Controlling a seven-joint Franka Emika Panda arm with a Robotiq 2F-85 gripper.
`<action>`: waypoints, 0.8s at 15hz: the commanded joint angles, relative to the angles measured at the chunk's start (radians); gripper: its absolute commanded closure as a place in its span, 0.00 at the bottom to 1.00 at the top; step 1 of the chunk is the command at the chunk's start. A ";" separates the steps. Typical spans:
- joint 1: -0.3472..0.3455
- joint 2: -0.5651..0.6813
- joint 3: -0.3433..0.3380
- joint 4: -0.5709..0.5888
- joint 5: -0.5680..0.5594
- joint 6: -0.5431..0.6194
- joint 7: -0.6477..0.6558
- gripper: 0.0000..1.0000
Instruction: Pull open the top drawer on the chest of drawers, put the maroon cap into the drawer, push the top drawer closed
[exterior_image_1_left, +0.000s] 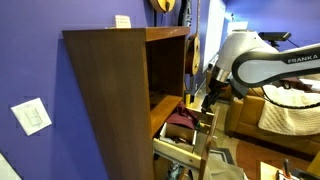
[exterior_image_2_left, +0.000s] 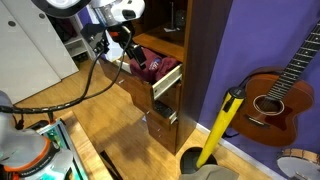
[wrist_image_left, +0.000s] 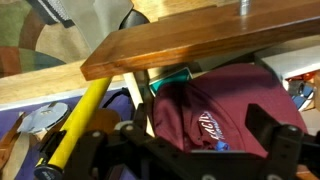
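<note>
The chest of drawers (exterior_image_1_left: 110, 90) is a tall dark-brown cabinet, also seen in an exterior view as the chest of drawers (exterior_image_2_left: 192, 50). Its top drawer (exterior_image_2_left: 164, 86) stands pulled out. The maroon cap (exterior_image_2_left: 155, 68) lies inside it, white lettering up, and fills much of the wrist view as the maroon cap (wrist_image_left: 215, 105). My gripper (wrist_image_left: 185, 150) hangs just above the cap, open, its dark fingers (wrist_image_left: 272, 130) standing on either side of the cap. In both exterior views the gripper (exterior_image_1_left: 208, 100) sits over the drawer's opening.
A lower drawer (exterior_image_2_left: 160, 125) below is also partly out. A yellow pole-like thing (exterior_image_2_left: 220, 125) leans on the floor next to the cabinet, with a guitar (exterior_image_2_left: 270, 100) against the purple wall. The cabinet's shelf board (wrist_image_left: 200, 40) overhangs the drawer.
</note>
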 joint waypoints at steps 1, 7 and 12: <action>0.040 -0.088 -0.034 -0.096 0.056 0.009 -0.086 0.00; 0.035 -0.209 -0.025 -0.216 0.016 0.030 -0.144 0.00; 0.031 -0.227 -0.001 -0.277 -0.020 0.106 -0.128 0.00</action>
